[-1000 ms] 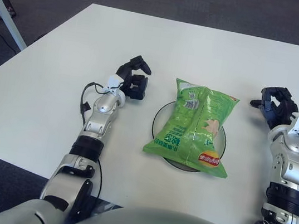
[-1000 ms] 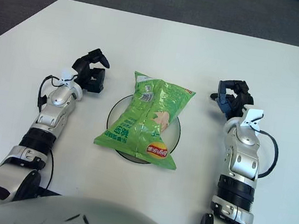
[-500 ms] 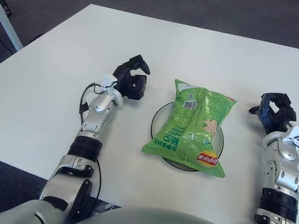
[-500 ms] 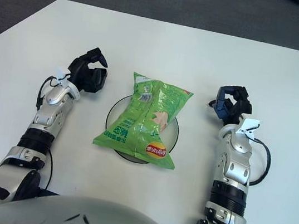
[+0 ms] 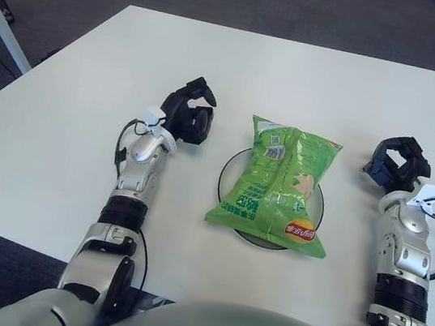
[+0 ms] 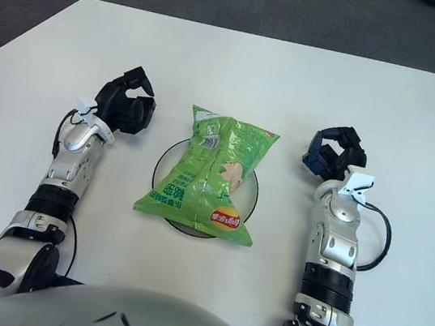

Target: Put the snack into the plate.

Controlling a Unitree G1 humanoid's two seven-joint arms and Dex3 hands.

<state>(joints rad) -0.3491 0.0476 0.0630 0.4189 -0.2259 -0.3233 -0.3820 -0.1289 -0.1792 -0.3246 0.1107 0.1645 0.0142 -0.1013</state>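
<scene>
A green snack bag (image 5: 276, 184) lies flat across a dark-rimmed plate (image 5: 230, 169) near the middle of the white table and covers most of it. My left hand (image 5: 187, 113) rests on the table just left of the plate, fingers curled, holding nothing. My right hand (image 5: 395, 163) rests on the table to the right of the bag, fingers curled, holding nothing. Neither hand touches the bag.
The white table (image 5: 312, 79) stretches far behind the plate. A second white table's leg (image 5: 1, 20) stands at the far left over dark carpet. The near table edge runs beneath my forearms.
My right hand has drawn back slightly toward me and turned. My left hand has shifted a little left, away from the plate. The bag has not moved.
</scene>
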